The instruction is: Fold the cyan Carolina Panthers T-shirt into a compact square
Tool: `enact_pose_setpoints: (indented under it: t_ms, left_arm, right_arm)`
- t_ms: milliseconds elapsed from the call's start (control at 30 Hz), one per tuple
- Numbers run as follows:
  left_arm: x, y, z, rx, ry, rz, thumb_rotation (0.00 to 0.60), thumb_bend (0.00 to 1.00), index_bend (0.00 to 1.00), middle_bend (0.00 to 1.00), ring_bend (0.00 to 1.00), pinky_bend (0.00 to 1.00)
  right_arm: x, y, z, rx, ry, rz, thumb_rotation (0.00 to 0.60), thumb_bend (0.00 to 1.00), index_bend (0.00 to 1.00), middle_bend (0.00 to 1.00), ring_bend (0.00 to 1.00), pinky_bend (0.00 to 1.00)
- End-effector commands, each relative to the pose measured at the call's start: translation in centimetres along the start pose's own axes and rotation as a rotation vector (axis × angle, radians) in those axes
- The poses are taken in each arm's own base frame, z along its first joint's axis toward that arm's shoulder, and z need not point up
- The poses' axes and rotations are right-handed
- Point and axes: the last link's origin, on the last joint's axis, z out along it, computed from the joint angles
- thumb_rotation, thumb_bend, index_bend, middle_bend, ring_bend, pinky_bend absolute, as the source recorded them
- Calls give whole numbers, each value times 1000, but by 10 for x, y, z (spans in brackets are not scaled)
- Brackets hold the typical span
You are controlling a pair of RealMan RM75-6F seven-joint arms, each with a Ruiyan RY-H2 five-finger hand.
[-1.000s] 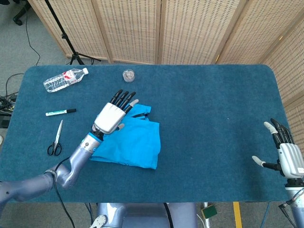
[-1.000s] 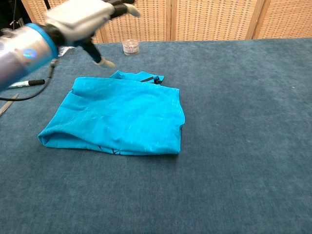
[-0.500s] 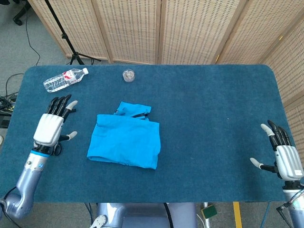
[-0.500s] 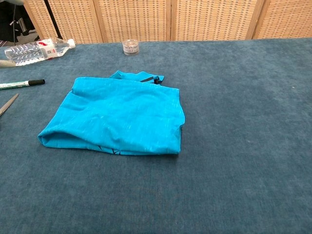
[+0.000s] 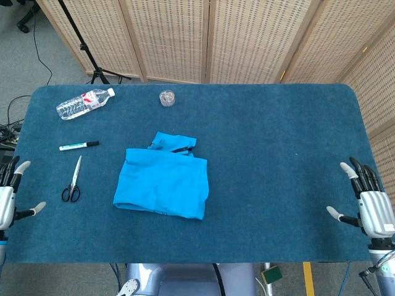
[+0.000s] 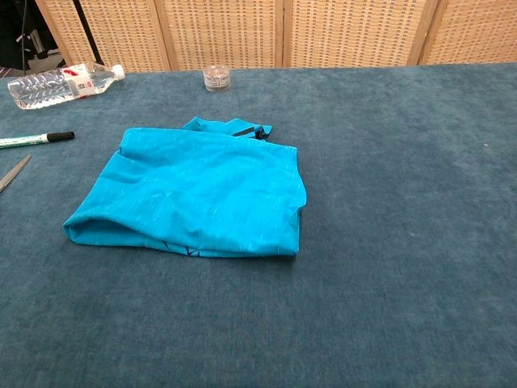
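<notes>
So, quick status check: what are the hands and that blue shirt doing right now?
Left hand open, at table's left edge. Right hand open, at right edge. T-shirt folded, lying untouched mid-table. Scissors and marker left of it, clear.

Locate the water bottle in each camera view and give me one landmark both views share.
Head view: the water bottle lies on its side near the table's far left corner.
Chest view: the same bottle lies at the upper left edge.
Shared landmark: the small clear jar, to the bottle's right in both.
</notes>
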Motion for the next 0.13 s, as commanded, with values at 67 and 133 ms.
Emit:
enact_pose_setpoints:
  t_ms: [67, 133]
  left_arm:
    - [3, -4, -4, 12, -12, 21, 600, 0, 0, 0, 0, 0]
    - [4, -5, -5, 13, -12, 32, 600, 0, 0, 0, 0, 0]
  right_arm:
    - [2, 0, -2, -13, 68, -91, 600, 0, 0, 0, 0, 0]
    - [2, 0, -3, -22, 76, -106, 600, 0, 0, 0, 0, 0]
